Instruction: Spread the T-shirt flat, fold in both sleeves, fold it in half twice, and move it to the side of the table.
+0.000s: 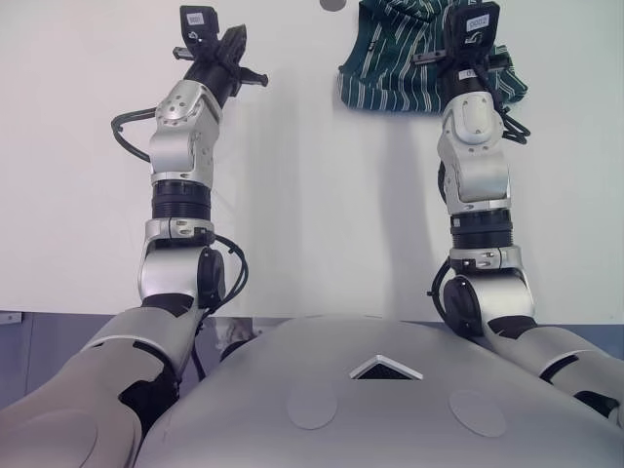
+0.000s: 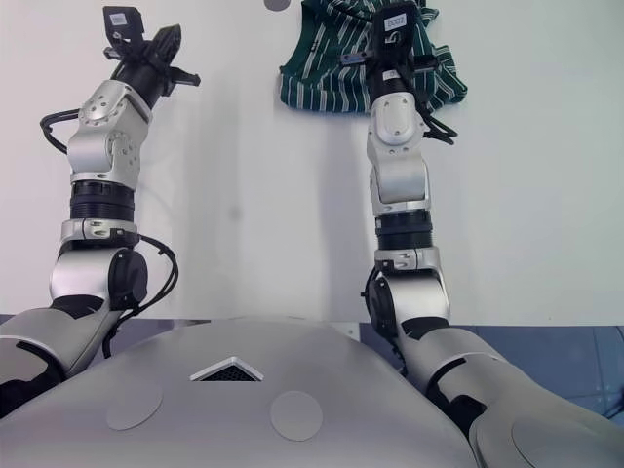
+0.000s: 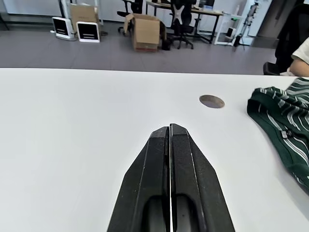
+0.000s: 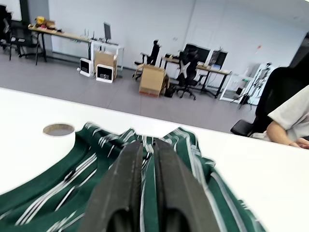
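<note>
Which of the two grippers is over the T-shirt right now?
The right gripper: it is above the green striped T-shirt at the far side of the table. The left gripper is over bare white tabletop, apart from the shirt.

One white-topped bench [image 1: 312, 195] is in view, with one small round grey disc [image 3: 212, 101] set flush in its surface. Just beside that disc lies one crumpled dark green fabric T-shirt [image 1: 390, 58] with thin white stripes. There are two black end effectors: the right end effector [image 4: 146, 142] on the T-shirt to the disc's right, and the left end effector [image 3: 170, 126] over bare bench to the disc's left.
</note>
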You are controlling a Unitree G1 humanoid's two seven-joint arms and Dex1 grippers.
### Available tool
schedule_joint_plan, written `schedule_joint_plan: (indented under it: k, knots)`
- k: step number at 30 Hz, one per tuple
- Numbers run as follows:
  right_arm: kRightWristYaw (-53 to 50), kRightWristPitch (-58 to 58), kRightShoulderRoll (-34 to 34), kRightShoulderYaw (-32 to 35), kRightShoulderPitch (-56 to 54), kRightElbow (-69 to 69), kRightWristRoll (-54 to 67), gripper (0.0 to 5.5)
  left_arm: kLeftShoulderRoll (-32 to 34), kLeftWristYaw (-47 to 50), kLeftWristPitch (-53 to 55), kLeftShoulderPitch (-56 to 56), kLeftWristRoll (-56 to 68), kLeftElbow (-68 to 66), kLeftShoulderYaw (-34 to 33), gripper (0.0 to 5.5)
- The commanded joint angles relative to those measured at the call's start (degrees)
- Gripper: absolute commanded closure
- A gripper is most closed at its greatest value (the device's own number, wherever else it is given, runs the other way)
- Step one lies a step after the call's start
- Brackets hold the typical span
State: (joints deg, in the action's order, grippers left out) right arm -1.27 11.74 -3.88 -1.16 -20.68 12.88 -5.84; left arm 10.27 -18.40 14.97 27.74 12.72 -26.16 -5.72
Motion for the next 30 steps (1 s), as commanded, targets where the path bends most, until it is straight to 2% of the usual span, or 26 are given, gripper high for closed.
schedule_joint_plan:
  k: [1, 2, 5, 7, 9, 11, 13, 15, 17, 19, 23, 30]
  knots:
    - [7.43, 5.0, 0.98, -2.28, -5.07, 5.94, 3.03, 4.46, 0.81, -0.98, 1.31, 0.19, -1.45, 1.79, 1.72, 4.83]
    - [10.61, 5.89, 1.5, -3.9, -7.19, 8.85, 3.36, 4.2, 0.78, -0.3, 1.11, 0.27, -1.77, 1.49, 1.62, 4.59]
    - [15.66, 6.61, 2.71, -6.13, -13.34, 17.61, 3.56, 3.58, 0.07, 1.87, -0.05, 1.55, -2.41, -0.57, 0.77, 4.57]
    - [16.8, 6.52, 2.96, -7.42, -18.3, 27.35, 2.03, 3.58, -0.46, 3.04, -0.68, 2.43, -2.07, -1.56, -0.15, 4.57]
    - [24.37, 7.22, 0.56, -13.16, -19.53, 32.9, -1.57, 3.58, -0.93, 3.75, -1.23, 2.27, -1.91, -1.66, -0.57, 4.57]
    - [37.21, 9.3, -7.48, -18.49, -14.04, 27.03, -3.16, 3.58, -1.35, 4.36, -1.44, 0.69, -1.95, -0.86, -0.9, 4.57]
    - [49.81, 10.08, -20.28, -20.32, -5.28, 15.53, -2.37, 3.58, -1.57, 4.92, -1.42, -1.25, -1.94, 0.4, -1.27, 4.57]
    - [63.64, 9.09, -34.95, -17.4, 5.01, -0.14, 3.22, 3.58, -1.4, 5.43, -1.22, -3.22, -1.82, 1.75, -1.9, 4.57]
    - [69.97, 9.3, -43.84, -12.61, 10.9, -9.45, 7.68, 3.58, -0.98, 5.54, -0.96, -4.33, -1.82, 2.46, -2.32, 4.57]
    - [70.0, 10.54, -47.65, -8.08, 13.45, -13.4, 9.58, 3.58, -0.42, 5.34, -0.67, -4.38, -1.88, 2.55, -2.37, 4.57]
    - [66.88, 14.41, -47.38, -2.94, 16.88, -21.8, 13.88, 3.58, 0.51, 4.76, -0.23, -3.58, -2.12, 2.6, -2.3, 4.57]
    - [62.89, 11.72, -49.01, -7.99, 21.3, -23.7, 7.42, 3.58, 0.53, 3.48, 0.7, -2.26, -2.3, 3.8, -0.89, 4.57]
